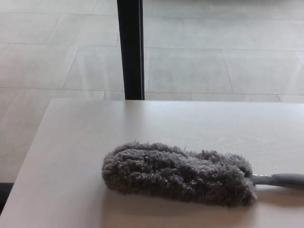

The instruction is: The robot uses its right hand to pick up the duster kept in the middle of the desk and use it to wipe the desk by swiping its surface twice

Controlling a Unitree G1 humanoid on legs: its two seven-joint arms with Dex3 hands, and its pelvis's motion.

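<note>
On the pale wood-grain desk (156, 123), seen from the head camera, a grey fluffy duster (178, 173) lies flat, its long shaggy head stretched from left of centre toward the right. It sits in the near half of the surface, closer to the front edge than to the far one. The rounded tip of the head points to the robot's left, and the fibres rest directly on the desk top. At the right end of the head a smooth grey handle (282, 179) comes out and runs off the right edge of the picture, lying low along the desk.

Beyond the far edge of the desk a black upright post (131, 47) rises from behind the surface to the top of the picture, a little left of centre. Behind it spreads a light grey tiled floor (223, 57), with thin joint lines between large tiles; the same floor shows past the desk's left edge. A small dark patch sits at the lower left corner beside the desk, too little of it showing to name.

Neither hand of the robot shows anywhere, so nothing can be said of fingers spread or closed, and nothing touches the duster.
</note>
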